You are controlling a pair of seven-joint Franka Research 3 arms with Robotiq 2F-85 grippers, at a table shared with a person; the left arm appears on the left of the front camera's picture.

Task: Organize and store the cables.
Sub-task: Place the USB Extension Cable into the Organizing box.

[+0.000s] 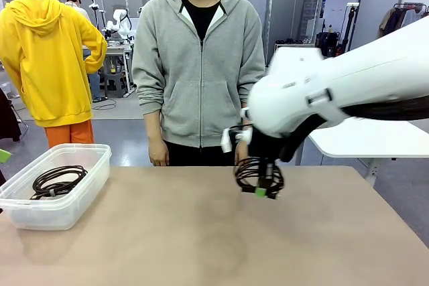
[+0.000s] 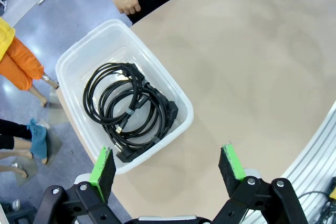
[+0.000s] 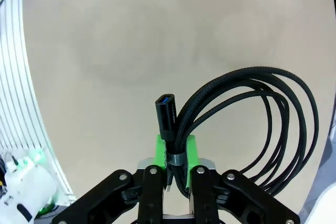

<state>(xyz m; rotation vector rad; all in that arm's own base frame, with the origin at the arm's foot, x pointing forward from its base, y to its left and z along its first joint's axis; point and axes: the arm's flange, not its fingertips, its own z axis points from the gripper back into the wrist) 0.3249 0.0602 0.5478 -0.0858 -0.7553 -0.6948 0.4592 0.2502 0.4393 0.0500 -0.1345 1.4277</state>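
Right end effector: green pads clamped narrow on a braided black cable coil, gripped at its bound section; a USB plug with a blue insert stands up just above the pads.
Coil position: held over the desk, mid-right, in front of the person; whether its lowest loops touch the surface is hard to tell.
Left end effector: jaws spread wide, holding nothing, above the near corner of the bin.
Bin: translucent plastic, rectangular with rounded corners, near the desk's left edge.
Stored cables: smooth black round coils, overlapping inside the bin.
Desk surface: matte beige, bare between bin and held coil.
Hidden: the black right gripper covers the middle of the held coil in the front view.
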